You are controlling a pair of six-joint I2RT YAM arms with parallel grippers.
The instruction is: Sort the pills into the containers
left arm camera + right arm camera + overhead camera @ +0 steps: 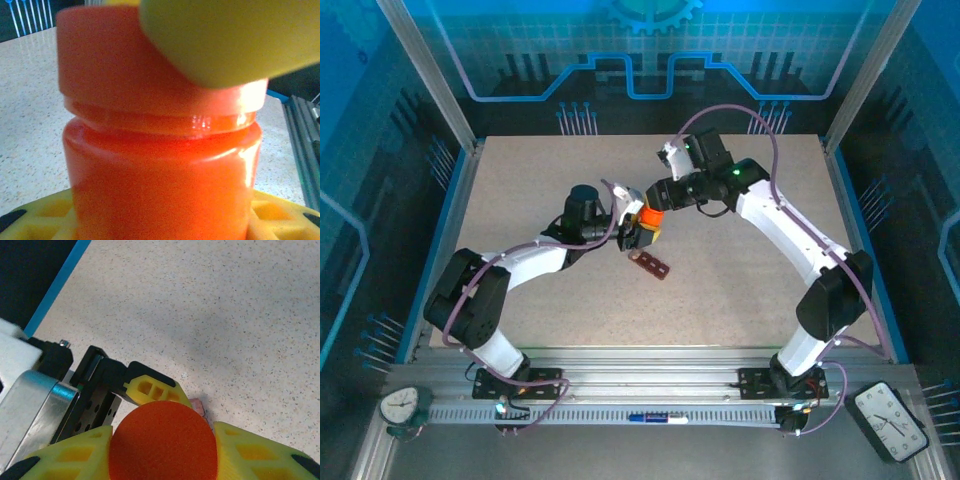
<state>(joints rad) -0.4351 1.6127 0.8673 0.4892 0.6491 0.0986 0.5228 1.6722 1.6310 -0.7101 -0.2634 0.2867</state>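
Left wrist cam: closest thing is a blurred yellow finger (220, 40) coming in from my other arm, sitting on the cap (115, 60) of the orange bottle (160, 180). The bottle stands upright between the fingers of my left tool (160, 222), which is clamped on the body. That's the anchor, so the body can't spin when the cap gets turned.

Right wrist cam: looking straight down on the cap, a round orange disc wedged between both fingers of my right tool (162, 452), pads touching either side. So right is pinching the cap from above. One left-tool finger pokes out just behind it. Speckled table (225, 300) underneath; the bottle is held up clear of it.

Top cam: both tools meet mid-table at the bottle. The containers (653, 264), a dark red-brown strip, lie flat on the table just beside the bottle on the near side, clear of both tools. Parked close so the pour is short, I'd guess. Pills presumably inside the bottle, so my read: cap-off step, sorting not started.
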